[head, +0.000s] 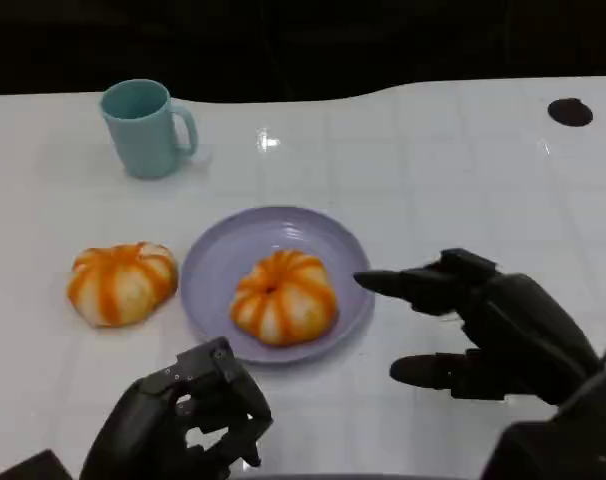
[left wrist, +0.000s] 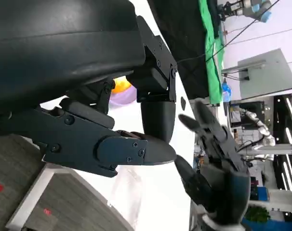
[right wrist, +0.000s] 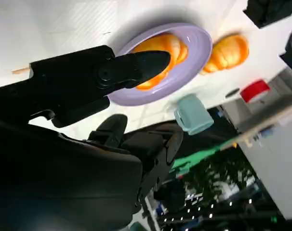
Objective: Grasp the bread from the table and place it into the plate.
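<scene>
Nearest the camera, the left robot hand (head: 188,420) curls empty and the right robot hand (head: 483,325) spreads empty beside the plate (head: 218,265) holding one bread (head: 283,297), another bread (head: 121,283) lying on the surface (head: 433,180), a mug (head: 143,127) beyond.

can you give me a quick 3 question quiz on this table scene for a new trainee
1. True or false: one bread lies on the purple plate.
2. Where is the other bread? A) in the mug B) on the table, on the left hand's side of the plate C) in the right hand
3. Fill in: the teal ____ stands on the table beyond the plate.

Key
1. True.
2. B. It lies on the white table, apart from the plate's rim.
3. Mug. Also, the right hand is open beside the plate, holding nothing; the left hand has its fingers curled in, with nothing in them.
</scene>
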